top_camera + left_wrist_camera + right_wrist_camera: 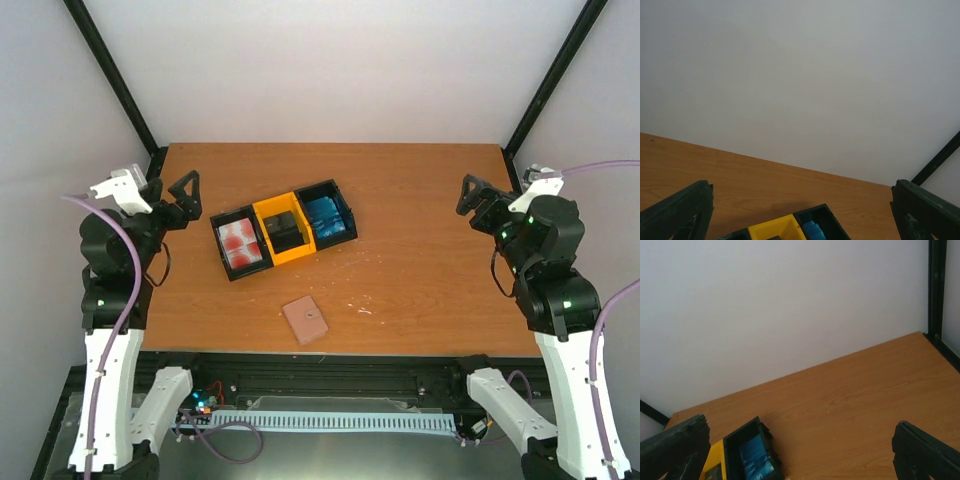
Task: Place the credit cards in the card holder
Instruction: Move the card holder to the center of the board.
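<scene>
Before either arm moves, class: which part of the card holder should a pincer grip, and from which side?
Probably its two opposite side edges, approached from straight above. The card holder lies flat and thin on the table, slightly askew, so the grip should turn to match that tilt and straddle it.

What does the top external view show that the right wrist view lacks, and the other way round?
Only top external: the card holder on the table, the red-and-white cards, the left gripper. Only right wrist: nothing further. Both: the blue cards, the yellow bin, the right gripper, open.
</scene>
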`<state>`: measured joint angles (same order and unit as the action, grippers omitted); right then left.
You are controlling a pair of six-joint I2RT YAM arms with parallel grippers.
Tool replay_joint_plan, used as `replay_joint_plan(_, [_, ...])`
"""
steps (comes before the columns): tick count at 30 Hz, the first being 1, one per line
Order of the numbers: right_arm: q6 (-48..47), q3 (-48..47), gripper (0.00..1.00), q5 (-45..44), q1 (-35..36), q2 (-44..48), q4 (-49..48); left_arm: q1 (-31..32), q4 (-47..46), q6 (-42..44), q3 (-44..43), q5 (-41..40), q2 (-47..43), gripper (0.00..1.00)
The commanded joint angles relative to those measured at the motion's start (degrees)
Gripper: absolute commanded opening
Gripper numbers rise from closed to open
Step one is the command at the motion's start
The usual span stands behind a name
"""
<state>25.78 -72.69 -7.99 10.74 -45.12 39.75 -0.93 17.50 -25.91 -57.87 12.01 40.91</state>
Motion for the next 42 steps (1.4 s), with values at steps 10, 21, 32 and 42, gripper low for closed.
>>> replay_joint_plan(10, [-0.9,5.5,1.00,29.4,-5.0,-5.5,1.7,-5.9,-14.0,-11.6,8.1,22.5,-1.8,1.00])
replay_joint_plan(21, [9.1,20.0,1.00,28.7,10.9,-10.2,-5.6,-1.5,-5.4,-13.1,15.8,30.3,3.5,1.00])
replay_joint_plan(32, [17.5,19.1,0.88,14.5,32.4,-26.0,-7.3,0.8,15.3,-17.5,27.8,23.7,4.7,0.90])
replay_joint_plan(42, [19.9,17.1,0.65,13.7,44.9,-40.5,-9.8,2.3,20.2,-17.2,36.7,30.2,-0.6,0.75])
